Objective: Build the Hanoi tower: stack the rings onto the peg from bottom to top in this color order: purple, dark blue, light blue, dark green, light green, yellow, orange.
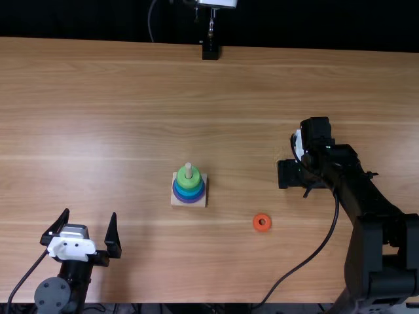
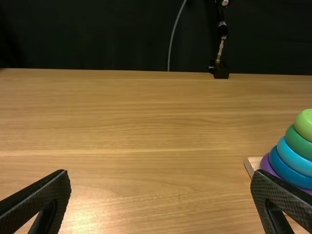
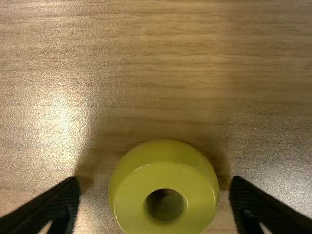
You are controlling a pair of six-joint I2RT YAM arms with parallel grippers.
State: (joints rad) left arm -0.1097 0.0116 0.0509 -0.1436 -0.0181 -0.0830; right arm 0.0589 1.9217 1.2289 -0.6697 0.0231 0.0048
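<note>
Partly cropped in right wrist view, yellow ring (image 3: pixel 127 202) between fingers of wide right tool (image 1: pixel 288 174); left tool (image 1: pixel 90 214) wide too

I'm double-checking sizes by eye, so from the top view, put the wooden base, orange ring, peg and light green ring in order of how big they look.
Largest to smallest, as they look:
1. Wooden base
2. Light green ring
3. Orange ring
4. Peg, judging by its exposed part

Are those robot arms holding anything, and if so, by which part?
Nothing is held. The right gripper is open astride the yellow ring, a gap on each side; the left gripper is open and empty.
</note>
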